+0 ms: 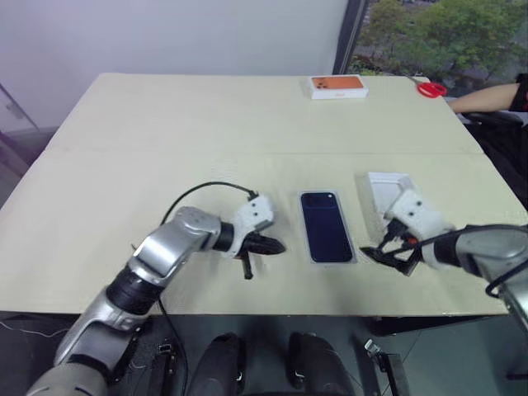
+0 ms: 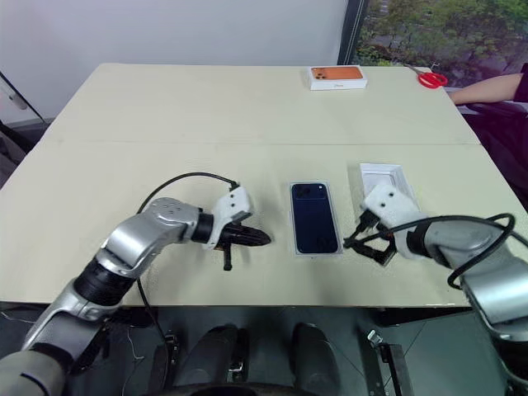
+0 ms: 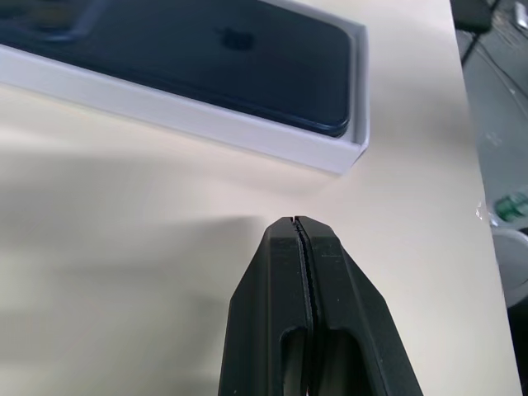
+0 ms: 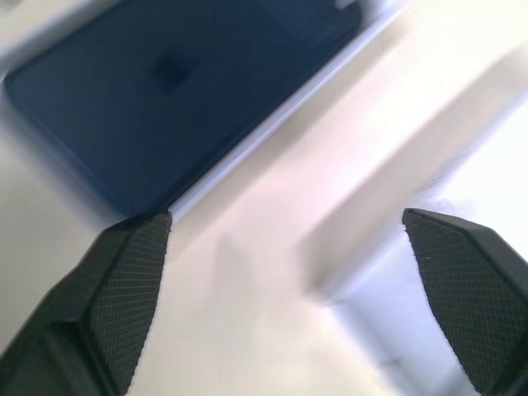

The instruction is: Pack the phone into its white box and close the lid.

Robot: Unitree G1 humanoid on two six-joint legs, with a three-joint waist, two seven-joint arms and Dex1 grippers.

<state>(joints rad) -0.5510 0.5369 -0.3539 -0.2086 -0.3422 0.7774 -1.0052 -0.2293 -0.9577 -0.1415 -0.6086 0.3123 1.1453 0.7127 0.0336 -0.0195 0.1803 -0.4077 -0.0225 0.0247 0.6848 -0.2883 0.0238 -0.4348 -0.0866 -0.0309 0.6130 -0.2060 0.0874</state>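
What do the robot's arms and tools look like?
Shiny silver arms with black joints lead to white wrist blocks, each trailing a thin black cable. The left tool and the right tool each have two black fingers, whose pads are finely cross-hatched.

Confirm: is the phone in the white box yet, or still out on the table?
In. The phone lies flat, back up, inside the white box, whose low white walls show all round it. The box is uncovered.

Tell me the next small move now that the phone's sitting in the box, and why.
Probably swing the right gripper, whose jaws stand open, back to the lid lying just behind it and grasp an edge. The phone already lies back-up in the white box, the lid is off, and the left gripper is shut and empty.
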